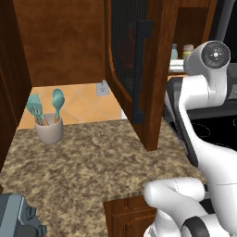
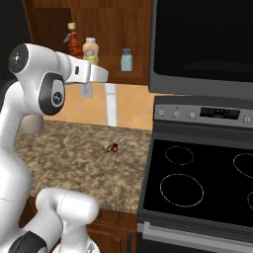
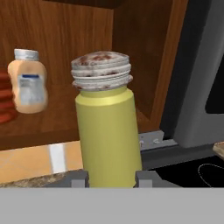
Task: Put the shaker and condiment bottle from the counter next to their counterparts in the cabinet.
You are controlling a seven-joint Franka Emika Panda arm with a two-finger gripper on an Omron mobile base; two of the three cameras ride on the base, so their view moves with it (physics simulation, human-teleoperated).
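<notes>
Shaker (image 3: 107, 131) sits between the jaws of the gripper (image 3: 109, 178), clamped low on its yellow-green body; the grey-silver cap with reddish speckling points up toward the cabinet (image 2: 113, 29) shelf. In the right base view the arm is raised toward that open shelf, well above the counter (image 2: 74, 153).

Handling, as a judgement: small rigid cylinder, light, smooth-walled, so likely a bit slippery. The straight body is the right place to hold; the ridged cap is wider and could pop or twist. The grip is low on the body, so it may tip on a hard set-down.

On the shelf: red condiment bottle (image 2: 74, 43) at left, a peach-coloured bottle with a grey cap (image 2: 90, 49) beside it, pale blue-grey counterpart (image 2: 126, 59) further right, apart from both.

Labels: peach bottle has a white-and-blue label (image 3: 30, 87), text too blurred to read. Shaker body shows no writing. Red bottle's label isn't legible.

Small red-handled item (image 2: 114, 146) lies on the counter near the stove (image 2: 197, 183); probably scissors, not sure.
</notes>
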